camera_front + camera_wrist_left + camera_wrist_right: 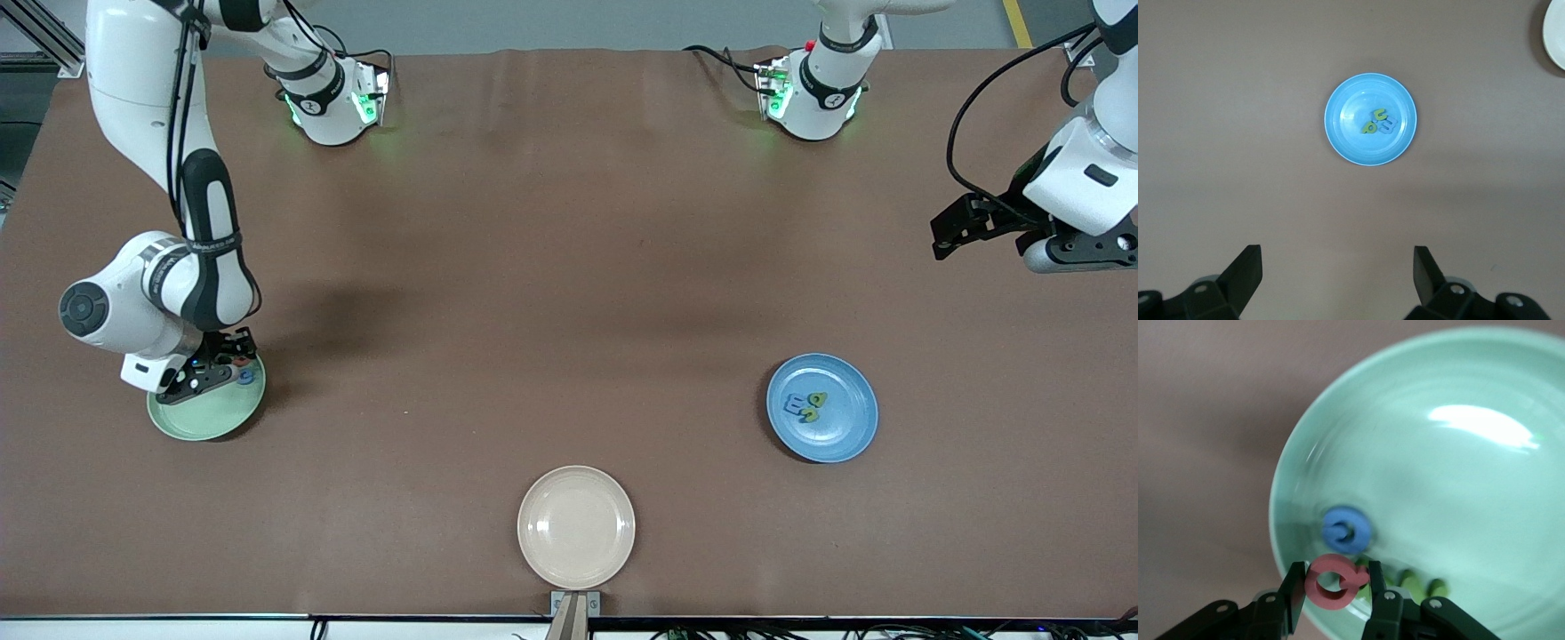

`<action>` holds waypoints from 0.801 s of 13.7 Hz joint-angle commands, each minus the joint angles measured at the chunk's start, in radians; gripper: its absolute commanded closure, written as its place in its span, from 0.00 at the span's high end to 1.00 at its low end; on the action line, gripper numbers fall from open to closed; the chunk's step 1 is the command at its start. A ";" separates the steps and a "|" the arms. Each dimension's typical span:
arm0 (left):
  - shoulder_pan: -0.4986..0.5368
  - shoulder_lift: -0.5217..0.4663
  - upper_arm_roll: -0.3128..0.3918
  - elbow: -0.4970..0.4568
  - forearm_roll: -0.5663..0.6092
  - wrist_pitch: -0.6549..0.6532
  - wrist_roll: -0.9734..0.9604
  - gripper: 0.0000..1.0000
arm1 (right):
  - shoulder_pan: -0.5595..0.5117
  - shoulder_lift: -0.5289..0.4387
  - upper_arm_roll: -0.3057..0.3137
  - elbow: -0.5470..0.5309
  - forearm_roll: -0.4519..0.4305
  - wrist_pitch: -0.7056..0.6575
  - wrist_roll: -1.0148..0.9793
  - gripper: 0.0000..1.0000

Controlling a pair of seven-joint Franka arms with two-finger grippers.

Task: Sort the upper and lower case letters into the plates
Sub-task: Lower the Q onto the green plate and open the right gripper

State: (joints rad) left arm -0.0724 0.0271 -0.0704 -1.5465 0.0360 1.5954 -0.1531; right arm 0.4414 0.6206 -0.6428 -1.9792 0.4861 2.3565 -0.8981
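Right wrist view: your right gripper (1333,597) pinches the pinkish-red letter (1331,582) over the mint plate (1485,493), beside a blue letter (1346,530). Your left gripper (1338,273) waits high over the table with its jaws wide and empty; blue plate (853,418) holds three letters (805,407).

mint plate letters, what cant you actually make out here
- Front view: the right gripper and its arm cover part of the mint plate, hiding most letters there.
- Right wrist view: green letters sit partly under the fingers and are blurred; shapes unreadable.
- The pinkish red letter and blue letter: case unclear.
- Blue plate letters: too small to read.
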 commanded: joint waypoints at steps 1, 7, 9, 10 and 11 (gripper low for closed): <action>0.010 -0.015 0.003 -0.006 -0.024 -0.005 0.053 1.00 | -0.056 0.011 0.043 0.051 0.022 -0.013 -0.032 0.27; 0.011 -0.019 0.008 -0.001 -0.024 -0.005 0.073 1.00 | -0.098 0.053 0.049 0.128 0.019 -0.017 -0.077 0.27; 0.011 -0.021 0.009 -0.001 -0.024 -0.005 0.075 1.00 | -0.122 0.059 0.069 0.143 0.019 -0.017 -0.081 0.28; 0.011 -0.021 0.009 -0.001 -0.024 -0.006 0.075 1.00 | -0.134 0.063 0.083 0.151 0.019 -0.016 -0.081 0.28; 0.011 -0.021 0.009 -0.001 -0.024 -0.006 0.075 1.00 | -0.150 0.076 0.090 0.166 0.019 -0.016 -0.081 0.29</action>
State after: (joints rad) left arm -0.0672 0.0229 -0.0634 -1.5456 0.0336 1.5952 -0.1015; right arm 0.3369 0.6684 -0.5858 -1.8574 0.4862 2.3483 -0.9532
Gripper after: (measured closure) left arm 0.000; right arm 0.573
